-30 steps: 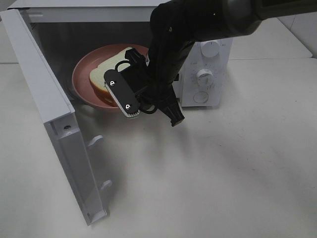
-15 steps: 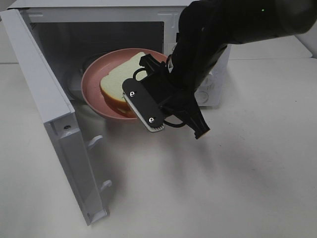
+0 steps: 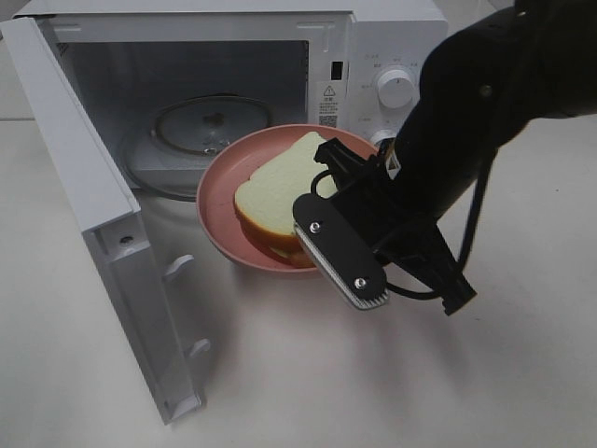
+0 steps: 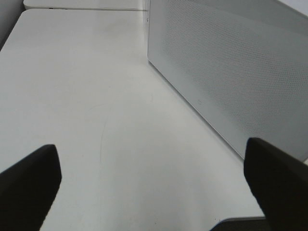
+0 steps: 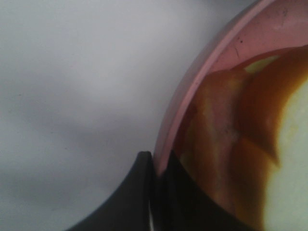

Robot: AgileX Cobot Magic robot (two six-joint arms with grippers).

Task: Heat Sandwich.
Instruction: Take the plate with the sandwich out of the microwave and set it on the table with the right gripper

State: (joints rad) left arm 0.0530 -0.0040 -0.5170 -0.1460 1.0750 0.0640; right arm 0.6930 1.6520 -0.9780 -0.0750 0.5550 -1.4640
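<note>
The sandwich (image 3: 275, 191), white bread with a tan crust, lies on a round pink plate (image 3: 216, 201). My right gripper (image 3: 315, 247) is shut on the plate's near rim and holds plate and sandwich in front of the open microwave (image 3: 392, 37), outside its cavity. In the right wrist view the fingers (image 5: 130, 202) pinch the plate's rim (image 5: 192, 91), with the sandwich (image 5: 226, 125) blurred behind it. My left gripper (image 4: 154, 192) is open and empty, its fingers (image 4: 29, 178) wide apart over the table; it is out of the exterior view.
The microwave door (image 3: 93, 205) stands open at the left. A glass turntable (image 3: 201, 126) lies bare in the cavity. The control knobs (image 3: 394, 86) are at the right. A perforated grey panel (image 4: 231, 72) stands near my left gripper on the white table (image 4: 86, 96).
My right gripper has pulled the plate with the sandwich out of the microwave cavity, toward the front and right. The turntable is now uncovered.
</note>
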